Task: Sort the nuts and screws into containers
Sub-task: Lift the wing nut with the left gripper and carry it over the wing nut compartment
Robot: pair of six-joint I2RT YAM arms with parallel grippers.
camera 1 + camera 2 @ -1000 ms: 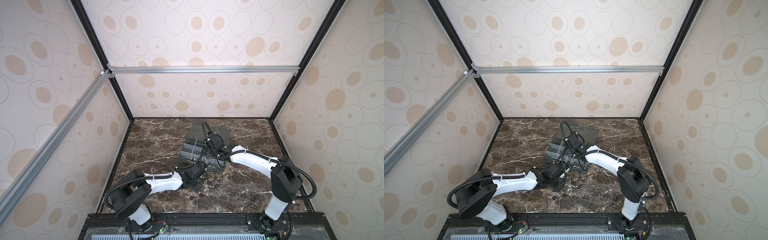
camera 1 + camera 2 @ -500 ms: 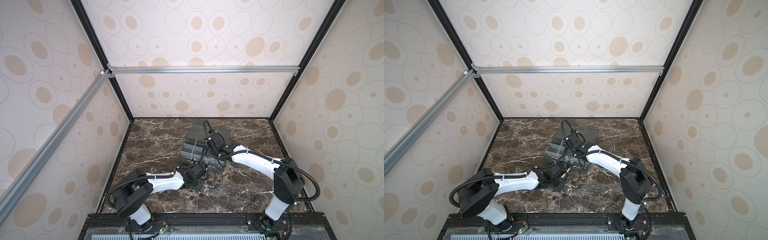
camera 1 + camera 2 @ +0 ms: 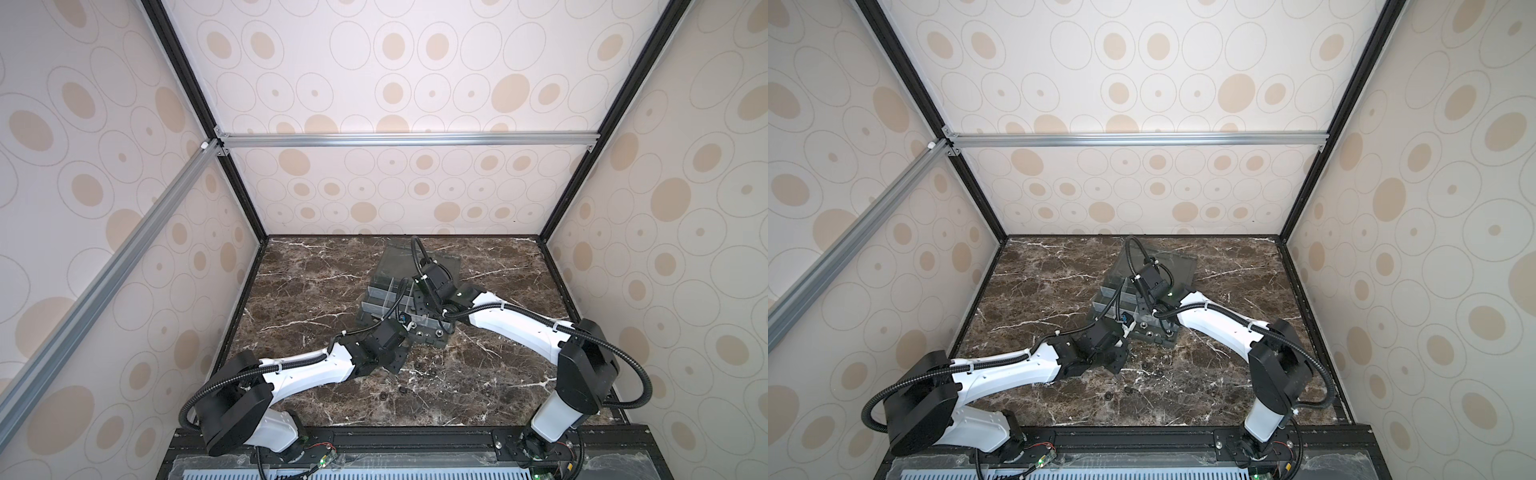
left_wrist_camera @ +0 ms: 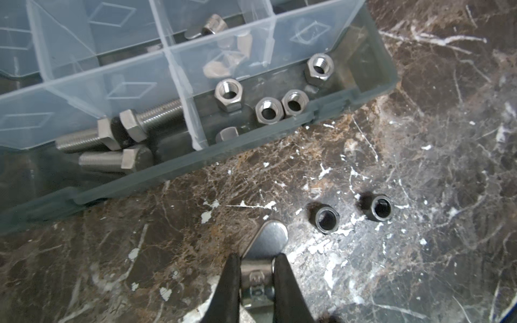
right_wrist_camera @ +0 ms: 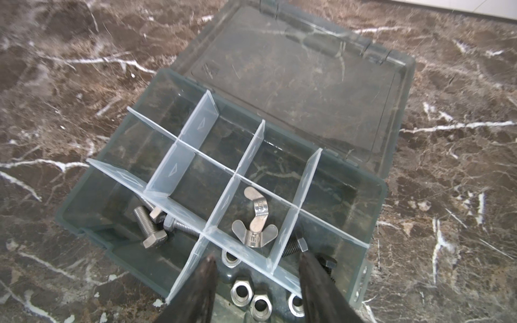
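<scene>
My left gripper (image 4: 258, 270) is shut on a silver wing nut (image 4: 269, 237), low over the marble in front of the smoky-grey organizer box (image 4: 195, 167); whether the wing nut touches the table I cannot tell. Two black nuts (image 4: 326, 218) lie loose beside it. My right gripper (image 5: 257, 258) hangs open over the box's containers (image 5: 305, 179), holding nothing. One cell holds silver hex nuts (image 4: 268, 110), one silver screws (image 5: 151, 226), one two wing nuts (image 5: 253, 221), one black screws (image 5: 296, 246). In both top views the left gripper (image 3: 395, 365) (image 3: 1115, 366) sits just before the box (image 3: 384, 297) (image 3: 1111, 297).
The box's hinged lid (image 5: 302, 78) lies open flat behind the cells. Small black pieces (image 3: 402, 390) (image 3: 1127, 390) are scattered on the marble table (image 3: 316, 282) in front of the box. Patterned walls close in both sides and the back.
My left gripper has shut on the wing nut. The right gripper has stayed open over the box, barely moving.
</scene>
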